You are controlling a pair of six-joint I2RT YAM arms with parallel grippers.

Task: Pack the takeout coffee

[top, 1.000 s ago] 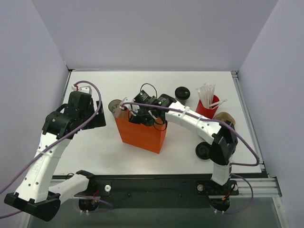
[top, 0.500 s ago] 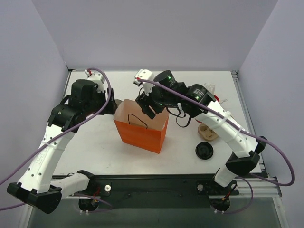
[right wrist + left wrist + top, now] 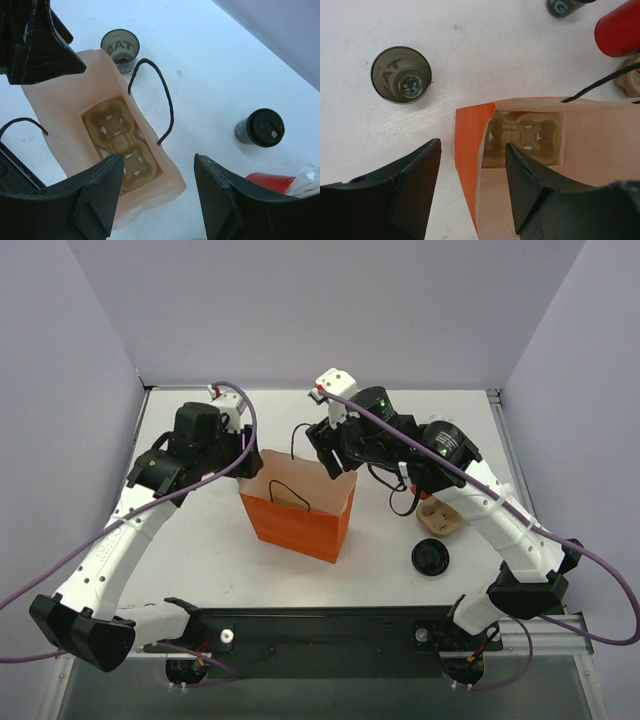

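Left gripper (image 3: 472, 150) open astride the rim of the bag (image 3: 55, 97), right gripper (image 3: 157, 165) open and empty above; the coffee (image 3: 260, 127) off its right finger could snag a handle (image 3: 171, 112) going in.

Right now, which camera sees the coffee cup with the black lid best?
The right wrist view: the takeout coffee stands whole on the table, lid showing. The left wrist view catches only a dark bit at its top edge, probably that cup. The top view does not show it.

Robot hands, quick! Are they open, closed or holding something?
Left gripper: open, holding nothing, straddling the orange bag's wall.
Right gripper: open, empty, above the bag.
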